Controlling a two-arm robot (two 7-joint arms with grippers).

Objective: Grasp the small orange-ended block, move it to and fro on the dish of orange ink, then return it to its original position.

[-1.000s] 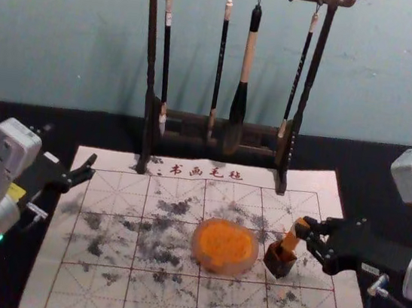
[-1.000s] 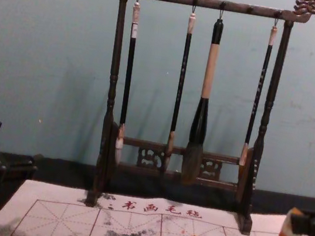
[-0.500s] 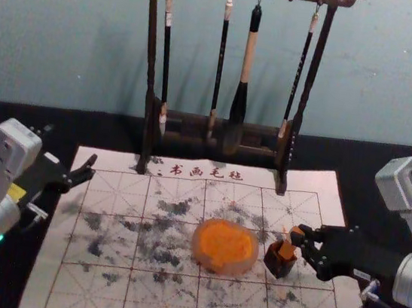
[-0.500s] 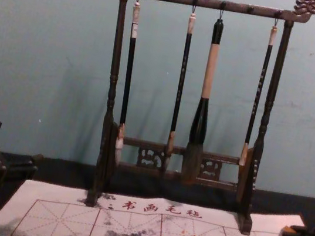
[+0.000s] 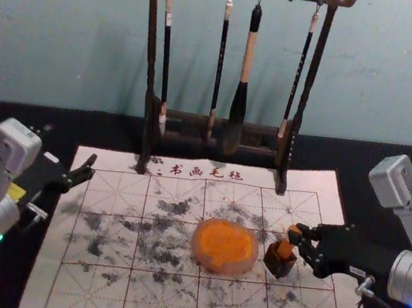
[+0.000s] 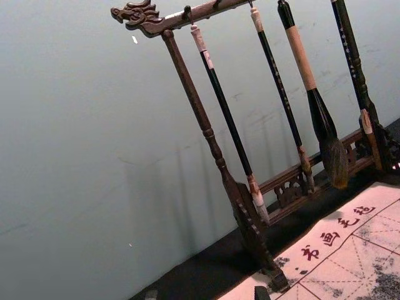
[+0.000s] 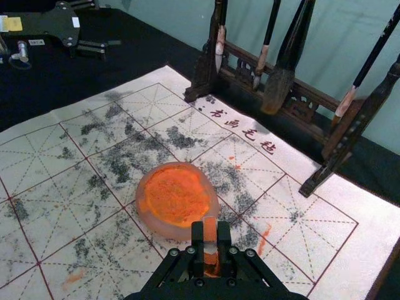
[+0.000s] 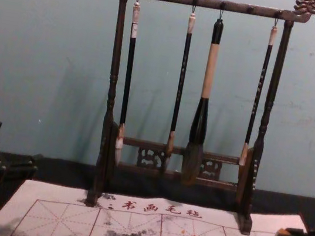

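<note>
In the head view, holds the orange-ended block (image 5: 286, 246) by its upper part in the right gripper (image 5: 296, 235), pinched between closed-in fingers. Leans slightly from upright, lower end at the mouth of the small dark pot (image 5: 278, 268), just beside the dish of orange ink (image 5: 225, 246) on its right side. Cannot tell depth inside the pot. Rests pot and dish on the gridded mat (image 5: 89, 290); parks the left gripper (image 5: 69, 147) near the mat's far left corner, spread wide and holding nothing. In the left wrist view, looks along the dark rack (image 6: 209, 134) and its hanging brushes, over a corner of the mat. In the right wrist view, clamps the block's orange end between the two fingers, before the dish. In the chest view, slants the block down from the gripper at the lower right, pale band just below the fingertips, beside the pot.
</note>
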